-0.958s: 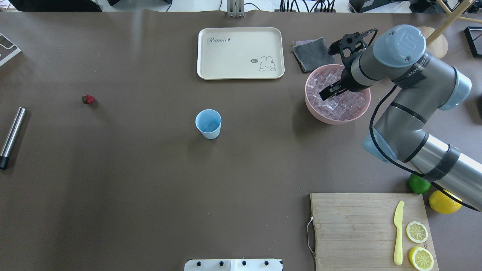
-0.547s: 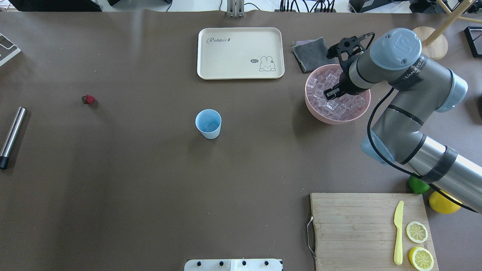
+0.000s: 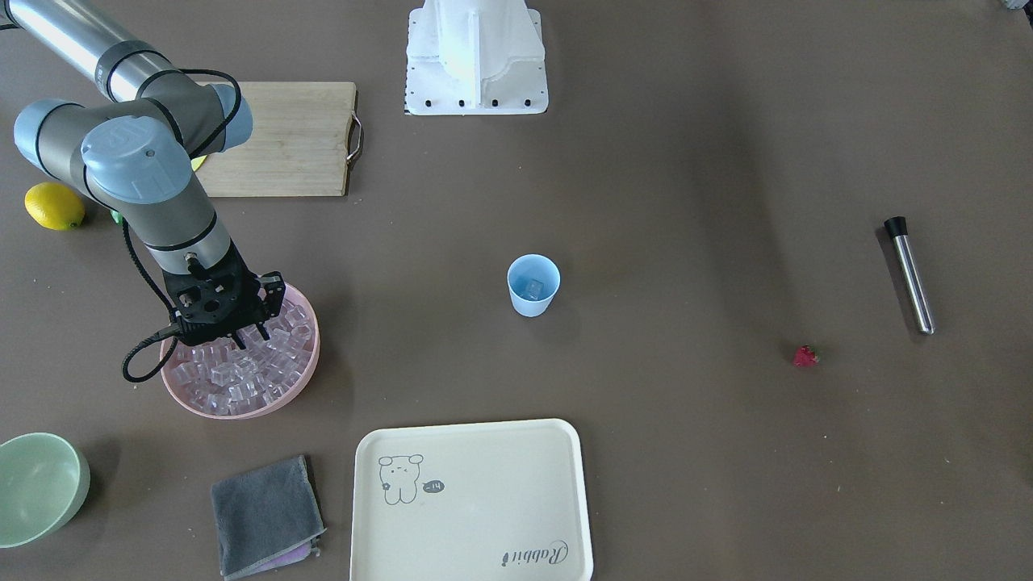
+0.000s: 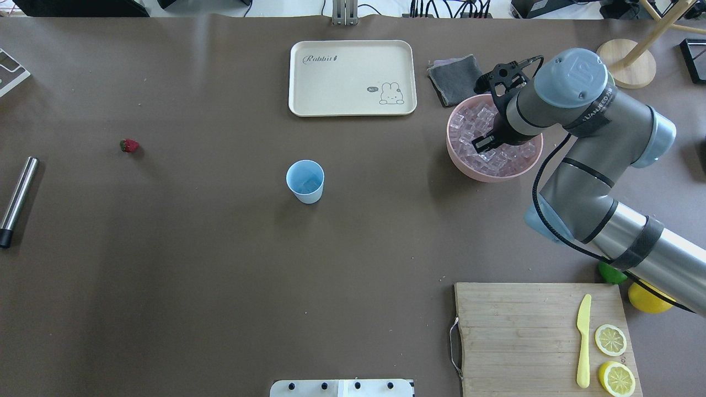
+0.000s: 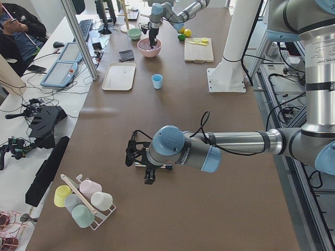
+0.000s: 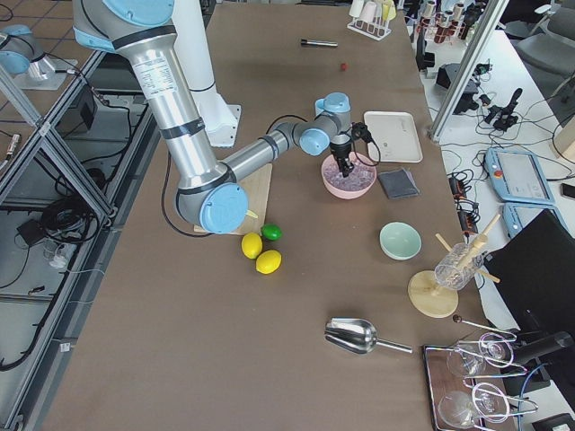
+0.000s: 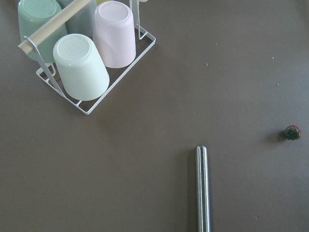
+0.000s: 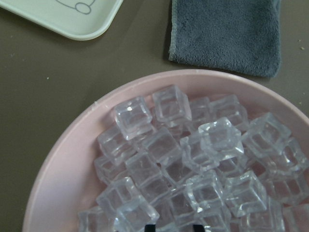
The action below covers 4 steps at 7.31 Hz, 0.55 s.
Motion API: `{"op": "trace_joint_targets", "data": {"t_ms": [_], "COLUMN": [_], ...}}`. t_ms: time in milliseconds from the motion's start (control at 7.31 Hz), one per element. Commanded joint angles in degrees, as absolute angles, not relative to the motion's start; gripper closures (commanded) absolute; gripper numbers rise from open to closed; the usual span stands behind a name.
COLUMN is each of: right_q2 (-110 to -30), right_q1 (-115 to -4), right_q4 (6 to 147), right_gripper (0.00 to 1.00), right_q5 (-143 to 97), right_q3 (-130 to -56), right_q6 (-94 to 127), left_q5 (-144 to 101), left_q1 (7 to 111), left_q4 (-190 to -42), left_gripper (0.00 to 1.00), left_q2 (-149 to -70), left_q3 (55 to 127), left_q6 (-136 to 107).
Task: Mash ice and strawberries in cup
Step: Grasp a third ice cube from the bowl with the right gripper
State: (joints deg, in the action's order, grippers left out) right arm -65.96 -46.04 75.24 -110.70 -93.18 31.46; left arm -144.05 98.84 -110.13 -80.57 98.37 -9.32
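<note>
The brown bench [image 4: 220, 275] holds everything. The big right arm [image 4: 584, 138] reaches over the pink bowl [image 4: 458, 160], and I think the step now is picking up ice for the cup. The right end effector [image 4: 484, 144] is over the pink bowl, just above the pile. Its two tips sit a little apart with nothing between them yet. Next it must pinch one cube tight, lift it out of the pink bowl and carry it over. The light-blue cup [image 4: 305, 182] stands well apart from the pink bowl, on the robot's left of it, with one cube inside. The ice [image 8: 169, 145] fills the pink bowl and lies just below the tips. The little strawberry [image 4: 129, 145] lies farther from the pink bowl than the cup does, on that same side.
</note>
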Motion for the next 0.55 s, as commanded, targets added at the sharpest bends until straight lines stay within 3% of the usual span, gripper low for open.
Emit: {"op": "trace_joint_targets", "data": {"t_ms": [0,411], "right_q2": [-65.92,-66.09], "right_q1": [-46.05,-46.93], "right_q4": [74.8,74.88], "right_gripper": [0.62,0.52], "right_q5": [-113.98,-113.73], "right_q3": [-93.25,-92.99], "right_q6": [31.55,31.38], "left_q5": [-144.05,-144.14], "left_q1": [98.79,98.88], "left_q4": [-110.13,-110.21], "left_gripper": [0.01,0.01], "left_q2": [-80.6,-80.42], "left_q3": [98.44,98.87], "left_q6": [-9.32,-9.32]}}
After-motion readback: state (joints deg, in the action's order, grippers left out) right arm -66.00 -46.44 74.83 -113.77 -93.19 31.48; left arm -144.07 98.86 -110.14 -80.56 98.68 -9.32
